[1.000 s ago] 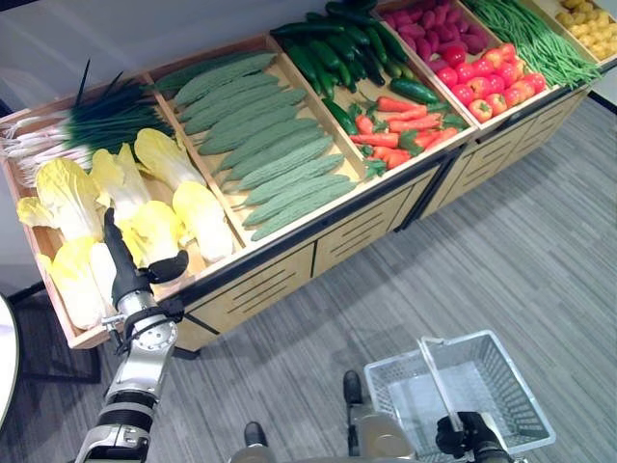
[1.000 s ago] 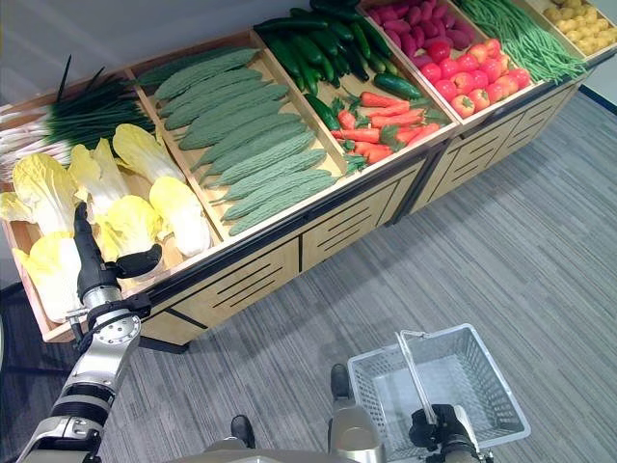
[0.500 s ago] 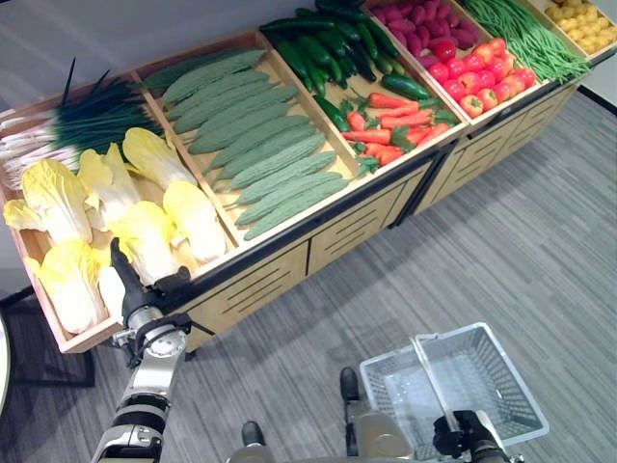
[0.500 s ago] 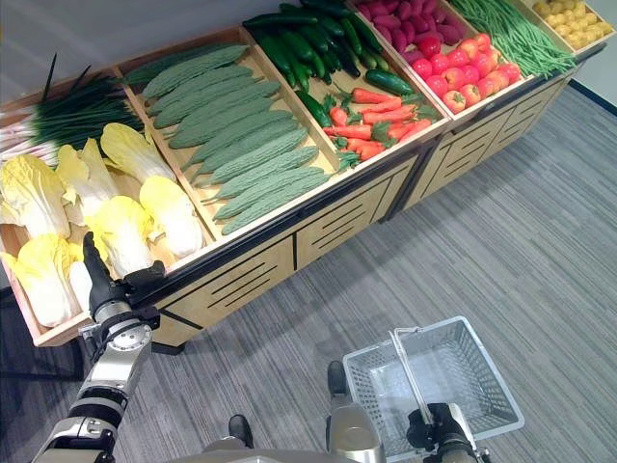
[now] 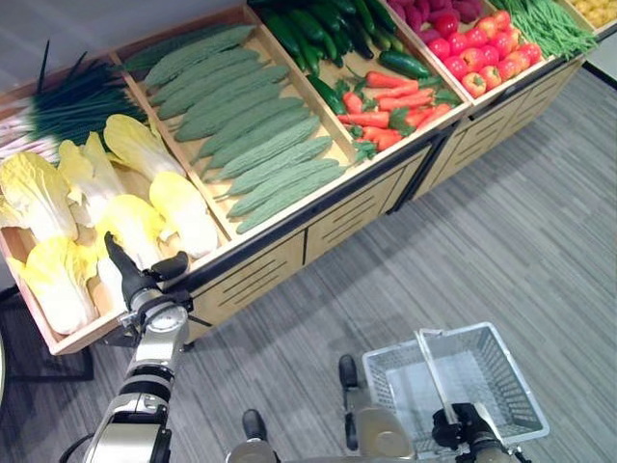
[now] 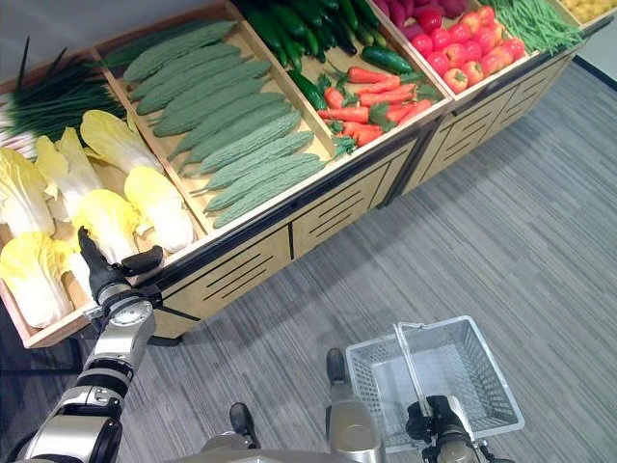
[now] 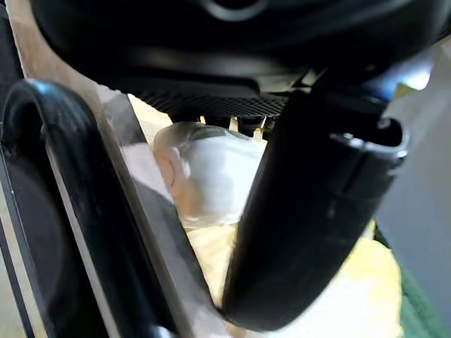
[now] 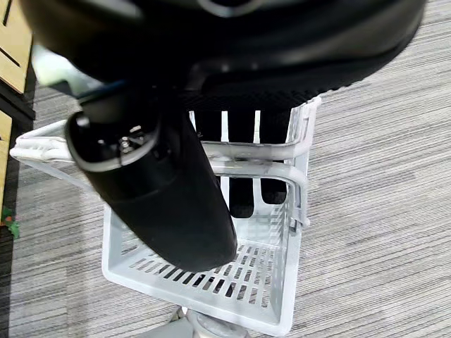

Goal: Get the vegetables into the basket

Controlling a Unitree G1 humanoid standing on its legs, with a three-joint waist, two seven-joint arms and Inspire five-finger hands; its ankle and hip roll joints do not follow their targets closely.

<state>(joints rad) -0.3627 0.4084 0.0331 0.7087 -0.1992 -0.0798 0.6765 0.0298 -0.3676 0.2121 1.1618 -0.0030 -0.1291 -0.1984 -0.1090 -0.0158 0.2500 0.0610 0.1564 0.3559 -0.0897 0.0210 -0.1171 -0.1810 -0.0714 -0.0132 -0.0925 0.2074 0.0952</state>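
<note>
The left hand [image 5: 133, 277] hovers released at the bin's [image 5: 82, 335] front edge, fingers straight, thumb spread, cabbages [image 5: 135, 229] just beyond its fingertips. The right hand [image 6: 432, 422] is clenched on the handle [image 6: 409, 370] of the basket [image 6: 492, 386], which hangs below it.

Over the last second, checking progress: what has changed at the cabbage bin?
The left robot hand has lowered at the bin's front edge, open and empty. The camera shifted too. The right robot hand stays curled round the basket handle; basket empty.
</note>
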